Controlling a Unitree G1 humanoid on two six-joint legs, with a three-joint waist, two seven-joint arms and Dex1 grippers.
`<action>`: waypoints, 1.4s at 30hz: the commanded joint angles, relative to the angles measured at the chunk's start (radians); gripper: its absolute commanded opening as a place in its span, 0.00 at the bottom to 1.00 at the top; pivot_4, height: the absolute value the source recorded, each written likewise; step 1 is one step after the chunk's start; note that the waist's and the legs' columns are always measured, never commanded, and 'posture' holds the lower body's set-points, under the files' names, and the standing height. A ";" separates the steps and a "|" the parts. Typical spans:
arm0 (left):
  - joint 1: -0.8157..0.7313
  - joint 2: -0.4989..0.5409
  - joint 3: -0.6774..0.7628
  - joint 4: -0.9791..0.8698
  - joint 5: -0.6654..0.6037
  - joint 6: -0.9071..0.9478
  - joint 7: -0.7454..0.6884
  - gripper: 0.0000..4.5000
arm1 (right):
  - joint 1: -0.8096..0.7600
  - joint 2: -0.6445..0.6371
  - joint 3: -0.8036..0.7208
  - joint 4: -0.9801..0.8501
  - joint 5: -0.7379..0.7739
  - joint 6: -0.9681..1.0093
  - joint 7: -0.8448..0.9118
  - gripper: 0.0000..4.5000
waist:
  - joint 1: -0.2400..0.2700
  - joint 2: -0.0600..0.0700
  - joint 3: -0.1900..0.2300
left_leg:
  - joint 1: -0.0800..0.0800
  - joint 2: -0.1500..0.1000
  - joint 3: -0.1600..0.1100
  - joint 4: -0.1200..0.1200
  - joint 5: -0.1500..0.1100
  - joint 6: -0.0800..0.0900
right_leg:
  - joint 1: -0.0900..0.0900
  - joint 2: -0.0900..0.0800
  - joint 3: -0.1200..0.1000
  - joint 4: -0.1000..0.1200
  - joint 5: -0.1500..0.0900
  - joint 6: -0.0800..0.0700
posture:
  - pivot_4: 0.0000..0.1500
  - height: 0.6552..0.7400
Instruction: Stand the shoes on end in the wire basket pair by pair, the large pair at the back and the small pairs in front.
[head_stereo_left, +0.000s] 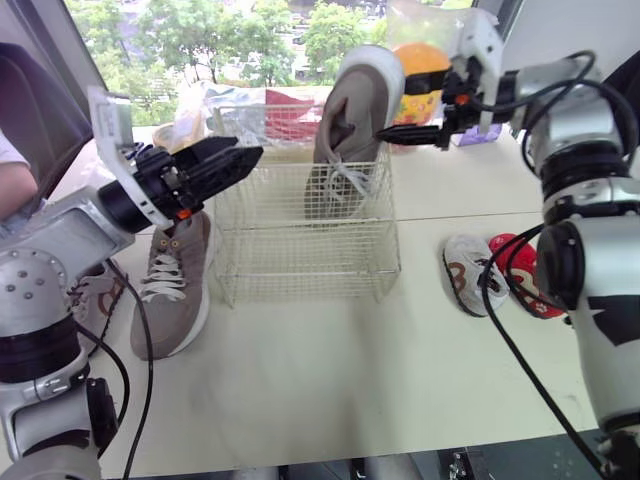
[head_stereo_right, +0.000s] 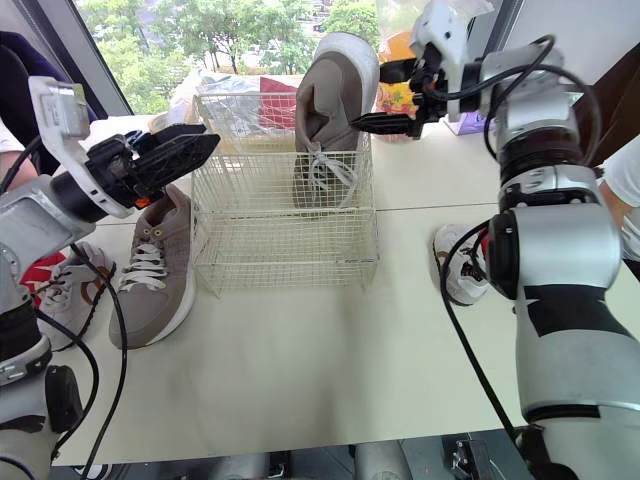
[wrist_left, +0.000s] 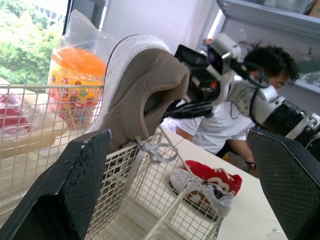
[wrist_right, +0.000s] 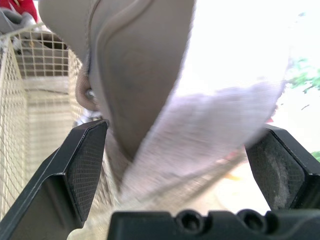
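Sneakers are split: one large tan sneaker (head_stereo_left: 170, 285) lies flat on the tabletop just beside the left wall of the wire basket (head_stereo_left: 300, 275), below the left gripper (head_stereo_left: 245, 158), whose fingers are spread and empty. Its mate (head_stereo_left: 350, 130) stands on end in the basket's back right corner, heel high above the rim. The right gripper (wrist_right: 185, 130) straddles that heel, fingers apart, unclamped. A sideways brush could topple it. Near the left and right edges wait the small shoes (head_stereo_left: 470, 275).

Large shoe (head_stereo_left: 345, 130) on end in wire basket (head_stereo_left: 290, 262), second shoe (head_stereo_left: 175, 285) left, small shoes (head_stereo_left: 475, 275) left and right
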 joint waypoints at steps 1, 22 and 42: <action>0.012 0.041 0.012 -0.060 0.041 -0.026 0.040 1.00 | 0.051 -0.071 0.007 -0.134 -0.010 -0.012 0.020 0.99 | 0.000 0.000 0.000 | 0.000 0.000 0.000 0.000 0.000 0.000 | 0.000 0.000 0.000 0.000 0.000 0.000 | 1.00 1.00; -0.216 0.501 -0.197 0.218 0.342 0.614 0.178 1.00 | 0.469 -0.227 -0.034 -1.270 0.390 0.623 0.077 0.99 | 0.005 0.001 0.003 | 0.001 0.000 0.000 0.001 0.000 0.000 | 0.000 0.001 0.000 0.002 0.000 0.000 | 1.00 1.00; -0.192 0.385 -0.457 0.441 0.603 0.496 -0.014 1.00 | 0.540 -0.245 -0.020 -1.442 0.550 0.773 -0.031 0.99 | 0.008 0.000 0.002 | 0.000 0.000 0.000 0.002 0.000 0.000 | -0.001 0.001 0.000 0.002 -0.002 -0.003 | 1.00 1.00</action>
